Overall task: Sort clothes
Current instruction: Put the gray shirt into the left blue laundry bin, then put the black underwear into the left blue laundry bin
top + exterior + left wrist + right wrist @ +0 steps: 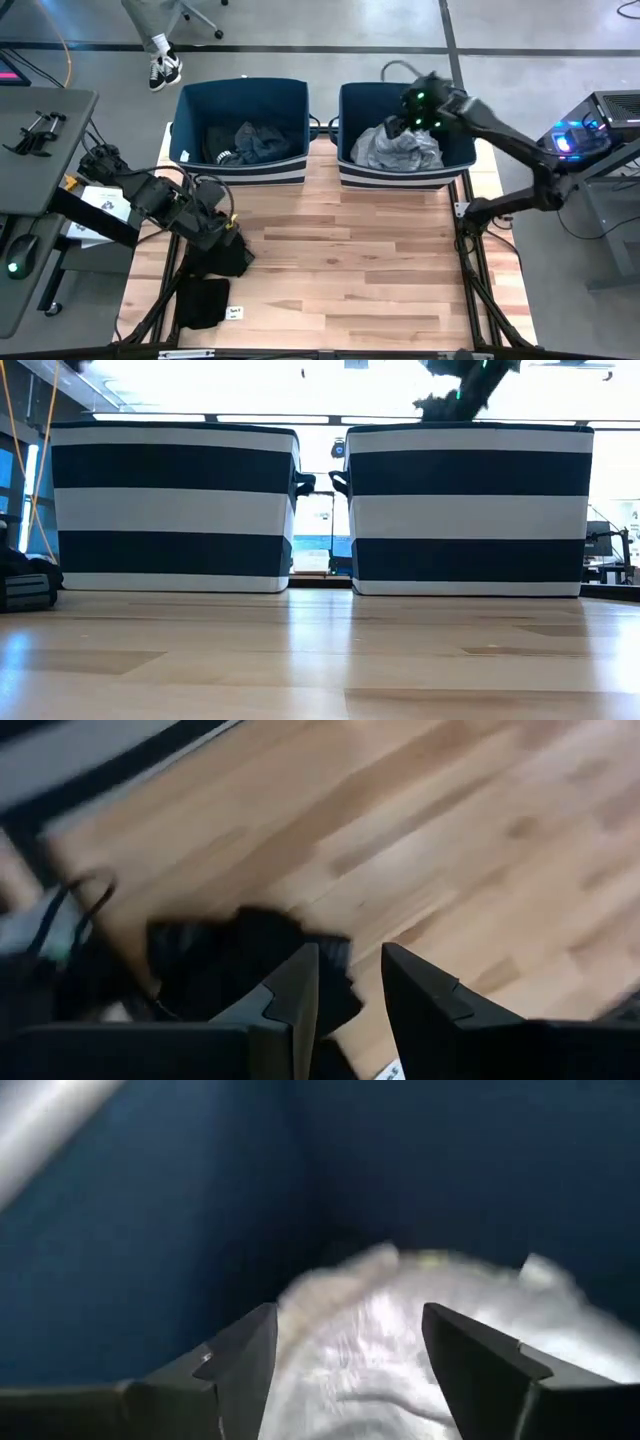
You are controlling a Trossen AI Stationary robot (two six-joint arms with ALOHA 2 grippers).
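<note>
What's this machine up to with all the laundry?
It is sorting clothes into two bins. The right gripper hangs open over the grey clothes in the right bin. The left gripper, open, is above black clothes at the table's left edge. The left bin holds dark clothes.

The counter [340, 250] is pale blond wood in long planks with slightly darker streaks. At its far edge stand two bins: the left bin [243, 100] and the right bin [352, 120] are navy inside, with broad navy and white bands outside. In the left bin lies a dark grey garment [250, 143] with a touch of white stripe; in the right bin a light grey, whitish one [400, 148]. On the counter's left edge lie black clothes [203, 300]. Both arms are dark; the right end effector [415, 118] shows small green lights.
</note>
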